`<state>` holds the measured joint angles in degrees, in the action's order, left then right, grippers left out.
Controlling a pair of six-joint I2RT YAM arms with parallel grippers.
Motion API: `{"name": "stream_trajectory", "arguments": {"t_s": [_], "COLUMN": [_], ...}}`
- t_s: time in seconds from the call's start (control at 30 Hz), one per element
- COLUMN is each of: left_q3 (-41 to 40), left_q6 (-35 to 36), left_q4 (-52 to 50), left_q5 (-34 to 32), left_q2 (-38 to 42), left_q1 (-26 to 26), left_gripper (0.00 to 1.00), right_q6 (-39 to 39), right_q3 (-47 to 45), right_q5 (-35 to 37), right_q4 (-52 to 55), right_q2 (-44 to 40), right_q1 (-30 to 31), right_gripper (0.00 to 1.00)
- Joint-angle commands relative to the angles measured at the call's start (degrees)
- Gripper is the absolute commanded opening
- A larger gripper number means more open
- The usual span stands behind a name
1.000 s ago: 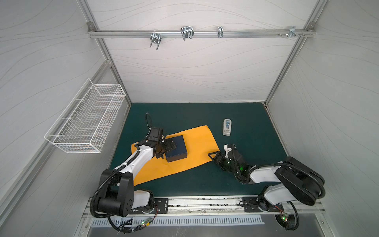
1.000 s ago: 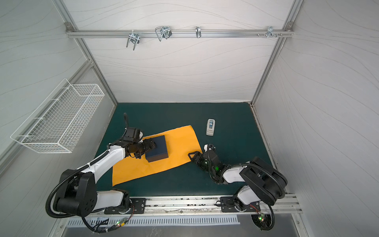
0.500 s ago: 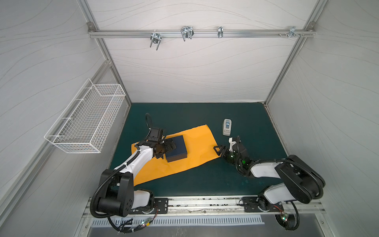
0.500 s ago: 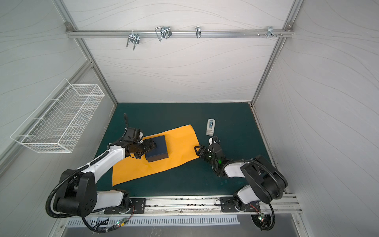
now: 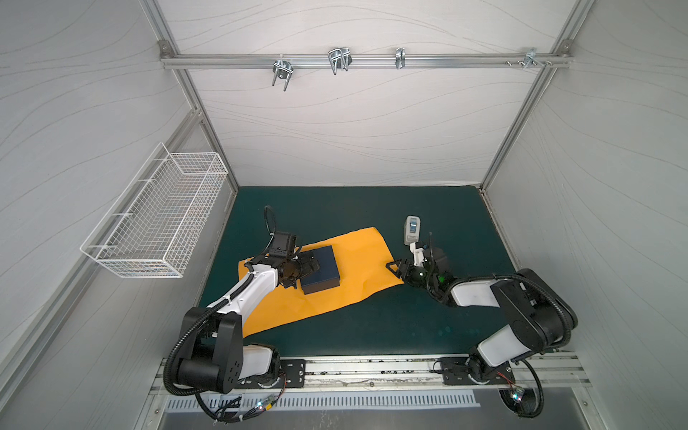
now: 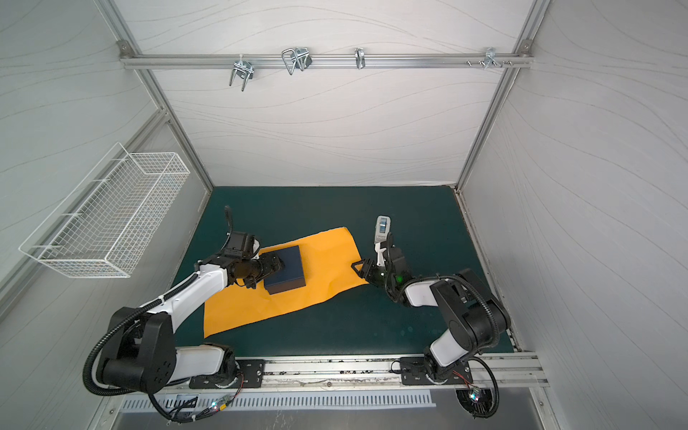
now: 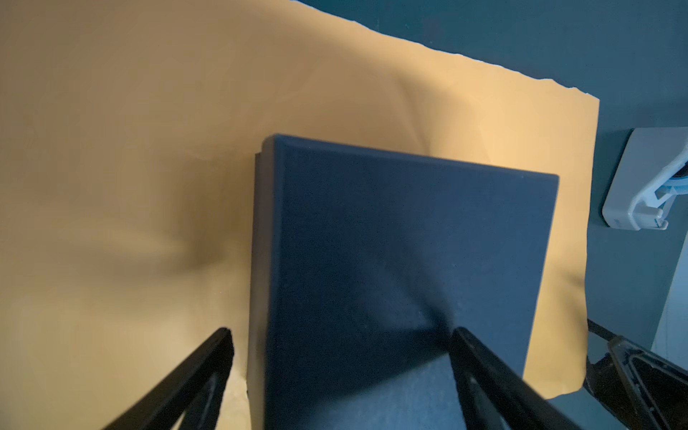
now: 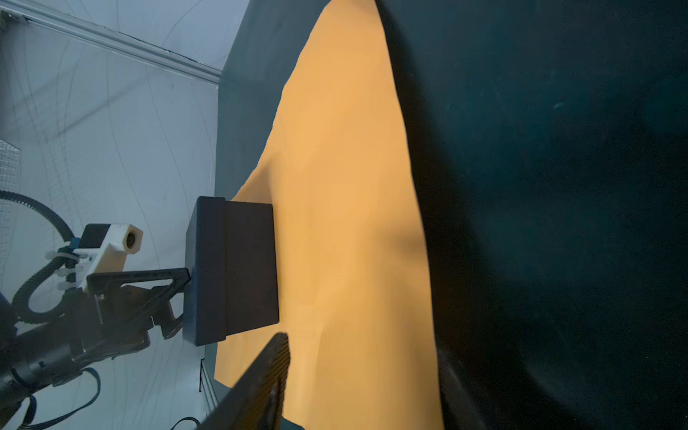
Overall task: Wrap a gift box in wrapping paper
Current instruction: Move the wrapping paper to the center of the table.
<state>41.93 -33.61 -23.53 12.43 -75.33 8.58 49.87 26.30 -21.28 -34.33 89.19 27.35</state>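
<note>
Pinning the stiff navy cuboid gift box (image 7: 409, 242), left claw (image 7: 339, 331) sits spread; right claw (image 5: 396, 268), closure unclear, meets floppy orange wrapping paper's (image 5: 357, 286) corner.

Dark navy gift box (image 5: 322, 268), lid on, lying flat, orange-yellow wrapping paper (image 5: 357, 275) spread unfolded beneath the gift box, lightly rumpled

Bare mat (image 5: 372, 327) lies open around the wrapping paper (image 5: 357, 283); the tape dispenser (image 5: 412, 229) stands near its far corner.
</note>
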Motion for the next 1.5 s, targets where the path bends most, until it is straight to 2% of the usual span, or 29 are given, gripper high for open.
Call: {"name": "stream_trajectory", "arguments": {"t_s": [0.0,0.13,0.37,0.53,0.6,0.8,1.07,1.3,1.47], "left_q3": [-0.18,-0.38,-0.72,-0.54,-0.54,-0.40,-0.37,1.45,3.03], "left_q6": [-0.84,-1.28,-1.62,-1.85,-2.06,-2.21,-2.34,-2.02,-3.47], "left_q4": [0.47,1.02,1.31,1.05,0.99,1.99,4.24,6.31,8.45], "left_q5": [-0.55,-0.38,-0.28,-0.45,-0.61,0.86,4.40,9.49,10.22], "left_q2": [1.15,0.98,0.81,0.78,0.88,-0.14,-2.00,-5.49,-9.10], "left_q1": [0.12,0.12,0.12,0.12,0.13,0.12,0.12,1.94,6.49], "left_gripper": [0.92,0.91,0.90,0.88,0.85,0.74,0.71,0.71,0.71], "right_q6": [-4.52,-5.25,-5.97,-6.64,-6.88,-7.95,-6.00,-7.68,-8.13], "right_q3": [4.54,7.60,8.46,8.46,8.80,11.65,13.72,12.14,9.50], "right_q5": [-9.13,-13.12,-11.98,-10.98,-11.02,-11.28,-10.08,-7.13,-7.37], "right_q4": [4.99,5.57,7.67,9.22,10.28,13.82,16.13,22.09,24.26], "right_q2": [1.12,4.80,5.81,4.87,3.98,1.09,-3.54,-11.80,-15.63], "right_q1": [-1.84,-1.79,-1.49,-1.51,-1.34,2.64,6.92,6.42,3.69], "right_gripper": [0.55,0.50,0.45,0.32,0.22,0.01,0.00,0.00,0.00]}}
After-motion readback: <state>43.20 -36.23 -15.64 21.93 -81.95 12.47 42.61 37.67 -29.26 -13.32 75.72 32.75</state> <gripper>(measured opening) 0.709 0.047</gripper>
